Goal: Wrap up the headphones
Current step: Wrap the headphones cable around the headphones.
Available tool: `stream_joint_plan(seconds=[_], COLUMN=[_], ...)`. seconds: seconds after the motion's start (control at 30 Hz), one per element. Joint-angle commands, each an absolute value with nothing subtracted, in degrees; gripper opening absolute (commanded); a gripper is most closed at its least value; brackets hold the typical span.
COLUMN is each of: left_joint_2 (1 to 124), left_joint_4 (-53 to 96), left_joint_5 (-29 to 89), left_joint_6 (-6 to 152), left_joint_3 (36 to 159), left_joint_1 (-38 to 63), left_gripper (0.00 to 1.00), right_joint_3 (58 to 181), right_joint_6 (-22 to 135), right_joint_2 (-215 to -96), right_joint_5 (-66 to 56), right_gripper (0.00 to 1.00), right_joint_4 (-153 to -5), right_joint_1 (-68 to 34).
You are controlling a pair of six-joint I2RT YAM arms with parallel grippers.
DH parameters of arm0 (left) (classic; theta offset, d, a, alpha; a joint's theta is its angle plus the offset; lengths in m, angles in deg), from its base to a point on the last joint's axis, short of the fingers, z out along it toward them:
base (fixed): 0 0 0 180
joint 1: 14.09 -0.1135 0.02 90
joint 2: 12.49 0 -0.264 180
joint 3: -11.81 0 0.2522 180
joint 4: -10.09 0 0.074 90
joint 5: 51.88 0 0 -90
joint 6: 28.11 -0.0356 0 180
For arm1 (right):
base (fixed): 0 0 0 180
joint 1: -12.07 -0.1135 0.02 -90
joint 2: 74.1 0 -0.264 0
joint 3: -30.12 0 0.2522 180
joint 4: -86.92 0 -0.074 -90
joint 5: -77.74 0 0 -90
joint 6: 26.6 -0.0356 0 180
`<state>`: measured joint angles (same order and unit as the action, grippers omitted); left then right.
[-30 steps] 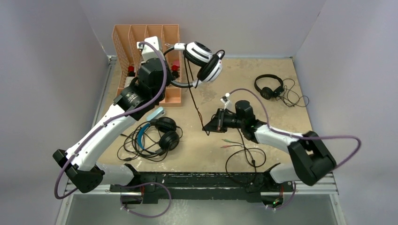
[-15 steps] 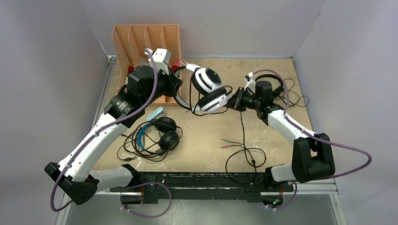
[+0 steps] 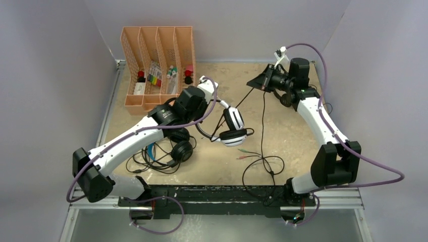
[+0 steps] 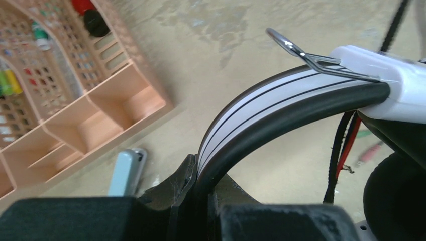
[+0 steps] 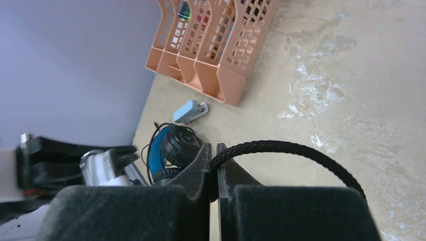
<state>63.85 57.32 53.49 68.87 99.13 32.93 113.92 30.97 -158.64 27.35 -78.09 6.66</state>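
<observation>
Taking the table as a clock face with the far wall at twelve, the orange organizer (image 3: 156, 65) stands out at ten o'clock. Just nearer than it, around eight o'clock, the blue-banded headset (image 3: 177, 147) lies flat with its cord in a loose heap, not yet wrapped.

The left gripper (image 4: 200, 188) has its fingers pinched tight on the headband of the white headset (image 3: 233, 127). The headset hangs close to the middle of the table, ear cups toward five o'clock. From it the thin black cable (image 3: 237, 103) runs taut toward one o'clock, where the right gripper (image 5: 213, 165) has its fingers closed on it, raised above the table. From that pinch the rest of the cable drops toward six o'clock and ends in a loose loop beside the coloured plugs (image 3: 247, 154). The black headset (image 3: 286, 99) sits at two o'clock, mostly hidden behind the right arm.

This looks like the winding step on the first headset: band held firm, cord drawn out straight. Next, I'd say, the right arm must carry the cord round the headband or cups, keeping it tight, while the left holds steady and the slack end feeds in without snagging.
</observation>
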Motion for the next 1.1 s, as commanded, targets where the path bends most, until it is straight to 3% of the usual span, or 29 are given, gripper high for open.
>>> stream_joint_plan(seconds=[0.0, 0.3, 0.6, 0.87, 1.07], left_joint_2=[65.55, 72.15, 72.05, 75.74, 80.37], left_joint_4=[57.01, 53.83, 45.26, 43.82, 44.68], left_joint_5=[63.38, 81.79, 80.43, 92.86, 100.95], left_joint_6=[65.87, 65.99, 60.96, 61.42, 70.09], left_joint_3=[99.64, 103.19, 100.72, 101.29, 106.08], left_joint_1=[33.65, 33.81, 35.02, 35.18, 35.01], left_gripper=[0.0, 0.0, 0.0, 0.0, 0.0], right_joint_3=[119.52, 117.31, 118.62, 117.23, 111.78], right_joint_6=[35.1, 22.68, 10.49, 4.63, -1.15], right_joint_2=[-156.37, -154.5, -158.44, -156.67, -153.84], right_joint_5=[27.92, 38.88, 32.19, 27.04, 25.48], right_gripper=[0.0, 0.02, 0.03, 0.04, 0.05], right_joint_4=[-75.93, -87.59, -93.26, -97.45, -102.7], right_joint_1=[7.59, 6.38, 2.43, -1.46, -5.77])
